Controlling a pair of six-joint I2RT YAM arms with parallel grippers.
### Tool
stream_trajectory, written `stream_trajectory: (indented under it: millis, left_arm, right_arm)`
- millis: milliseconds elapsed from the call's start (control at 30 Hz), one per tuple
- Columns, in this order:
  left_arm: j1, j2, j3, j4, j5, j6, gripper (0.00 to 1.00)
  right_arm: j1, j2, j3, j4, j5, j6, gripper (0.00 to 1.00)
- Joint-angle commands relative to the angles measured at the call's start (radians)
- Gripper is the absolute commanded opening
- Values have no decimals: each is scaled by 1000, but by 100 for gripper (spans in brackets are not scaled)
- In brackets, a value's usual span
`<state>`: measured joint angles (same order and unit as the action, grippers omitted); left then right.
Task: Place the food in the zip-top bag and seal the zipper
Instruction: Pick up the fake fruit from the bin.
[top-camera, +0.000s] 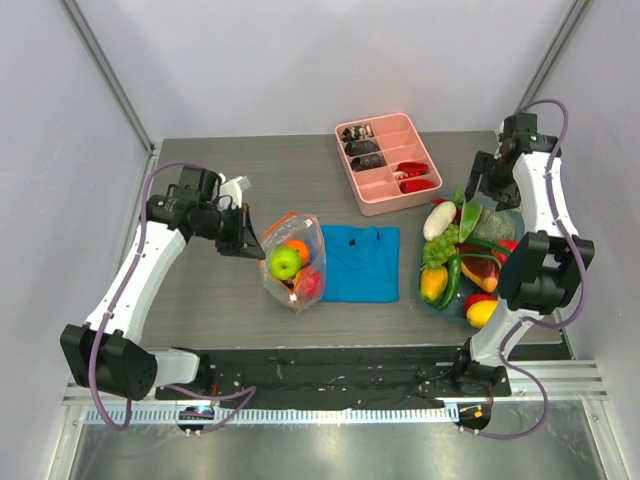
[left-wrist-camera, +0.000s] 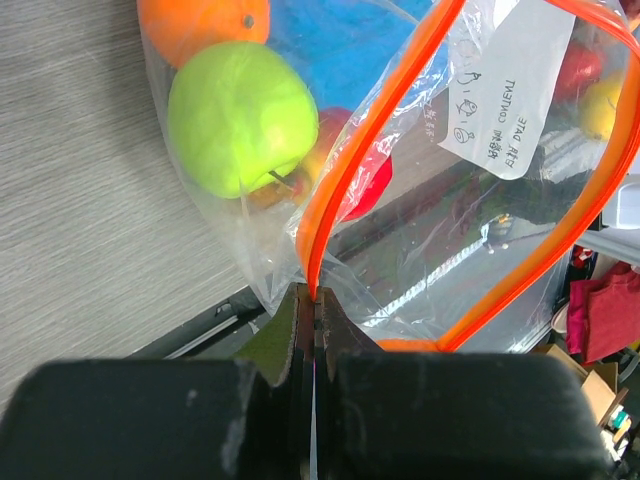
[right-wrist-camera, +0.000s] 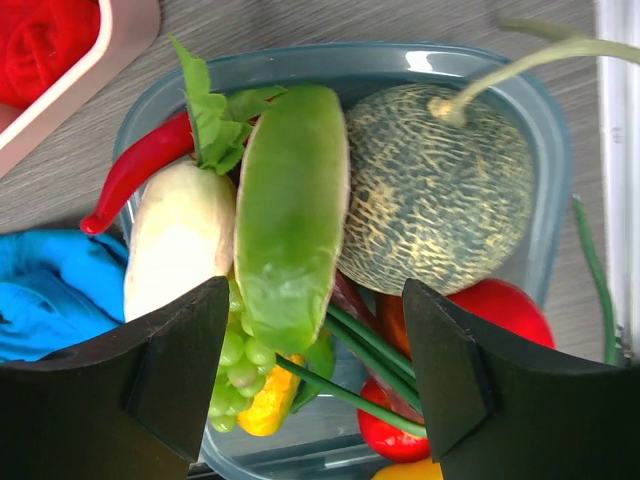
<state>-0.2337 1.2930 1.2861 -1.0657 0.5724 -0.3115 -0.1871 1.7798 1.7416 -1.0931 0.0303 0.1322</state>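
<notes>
Bag handling tips, going left to right. The left gripper (left-wrist-camera: 315, 300) is pinched tight on the zipper (left-wrist-camera: 313, 250) at the rim of the zip-top bag (top-camera: 295, 262), which holds the mouth up in a loop facing up and to the left. A green apple (left-wrist-camera: 240, 115), an orange (left-wrist-camera: 200, 20) and a red piece (left-wrist-camera: 365, 185) are already inside. I'd leave that pinch alone, because if it lets go the mouth probably flops shut.

Next over is the blue cloth (top-camera: 360, 262), lying flat between the bag and the clear container (right-wrist-camera: 545, 120).

The rest of the food (top-camera: 460, 262) is piled in that container. The right gripper (right-wrist-camera: 315, 300) hangs over it with its jaws apart, either side of a green pod (right-wrist-camera: 290, 200). I can't tell if it's touching yet. The pod leans on a white radish (right-wrist-camera: 180, 240) and a melon (right-wrist-camera: 440, 190), so I'd grip across its narrow width and lift straight up. Then carry it over the cloth and drop it through the loop. The zipper gets sealed last.
</notes>
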Motion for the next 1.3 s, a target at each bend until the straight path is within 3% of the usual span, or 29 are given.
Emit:
stream_trajectory:
  millis: [0, 367, 533, 800, 933, 1267]
  left_arm:
    - [-4, -29, 4, 36, 17, -9, 0]
    - [-3, -24, 1, 38, 11, -8, 0]
    - [-3, -24, -1, 41, 9, -8, 0]
    - [-3, -17, 4, 39, 6, -5, 0]
    - [-3, -9, 10, 36, 9, -6, 0]
    - [-3, 2, 35, 19, 9, 0, 0]
  right_arm:
    - [2, 27, 44, 22, -69, 29, 75]
    - [3, 95, 39, 29, -89, 32, 81]
    - [3, 119, 38, 29, -92, 29, 79]
    - [3, 87, 26, 10, -107, 49, 63]
    - [3, 55, -4, 1, -119, 55, 43]
    - [-50, -57, -2, -76, -135, 52, 21]
